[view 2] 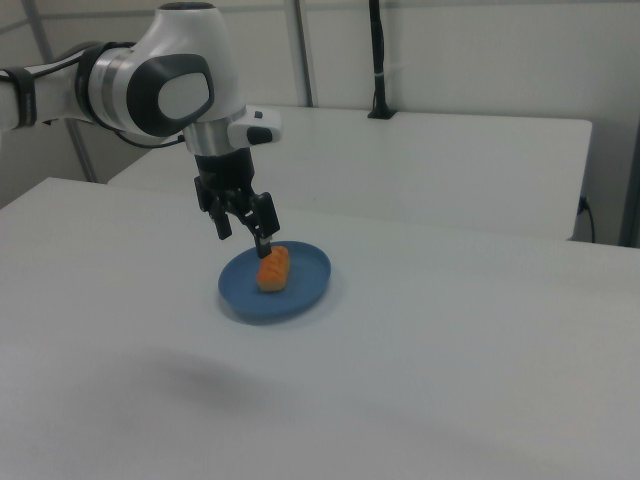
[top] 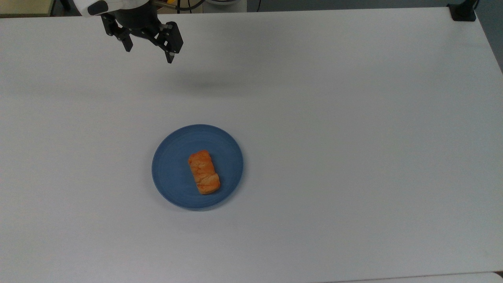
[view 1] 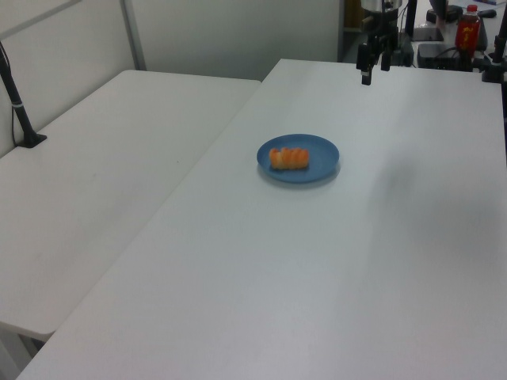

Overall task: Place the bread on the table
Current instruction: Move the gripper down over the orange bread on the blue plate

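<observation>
1 oblong creased orange bread [top: 204, 172] lies on 1 round blue plate [top: 173, 181], mid smooth white table [top: 353, 157]. Gripper [top: 148, 52] spread apart, empty, hanging well away from plate.

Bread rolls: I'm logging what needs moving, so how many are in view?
1. The bread lies near the middle of the blue plate on the table, apart from the open gripper. Nothing seems to hide another.

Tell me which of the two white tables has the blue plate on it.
The large table under the gripper; the plate with the bread sits there. The adjoining table on the left view's left carries a black post.
</observation>
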`<action>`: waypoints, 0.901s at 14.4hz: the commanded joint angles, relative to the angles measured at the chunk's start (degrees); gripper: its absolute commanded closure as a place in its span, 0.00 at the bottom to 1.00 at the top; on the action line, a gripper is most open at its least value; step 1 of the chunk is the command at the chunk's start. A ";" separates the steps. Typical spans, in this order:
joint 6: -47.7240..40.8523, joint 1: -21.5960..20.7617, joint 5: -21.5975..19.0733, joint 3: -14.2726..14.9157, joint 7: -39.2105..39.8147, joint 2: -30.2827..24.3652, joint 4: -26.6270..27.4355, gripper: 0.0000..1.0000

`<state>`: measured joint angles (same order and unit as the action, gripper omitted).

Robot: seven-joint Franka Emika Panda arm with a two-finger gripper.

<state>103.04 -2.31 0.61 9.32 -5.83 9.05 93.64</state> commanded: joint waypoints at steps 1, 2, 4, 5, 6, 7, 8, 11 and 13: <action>0.49 0.20 -0.25 0.16 1.61 -0.97 -0.82 0.00; 0.59 0.11 -0.26 0.17 1.61 -0.88 -0.92 0.00; 0.76 0.03 -0.43 0.17 1.61 -0.44 -1.44 0.00; 0.94 0.03 -0.61 0.17 1.61 -0.18 -1.88 0.00; 1.72 0.03 -0.87 0.17 2.66 -0.17 -1.89 0.00; 2.95 -0.06 -1.31 0.17 4.84 -0.09 -1.89 0.00; 4.09 -0.06 -1.83 0.17 7.21 0.09 -1.89 0.00; 6.99 -0.15 -4.91 0.17 9.34 2.63 -3.37 0.00; 8.41 -0.67 -5.26 0.17 9.52 5.09 -5.39 0.00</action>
<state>109.16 -2.34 -2.98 9.34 1.71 10.38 91.56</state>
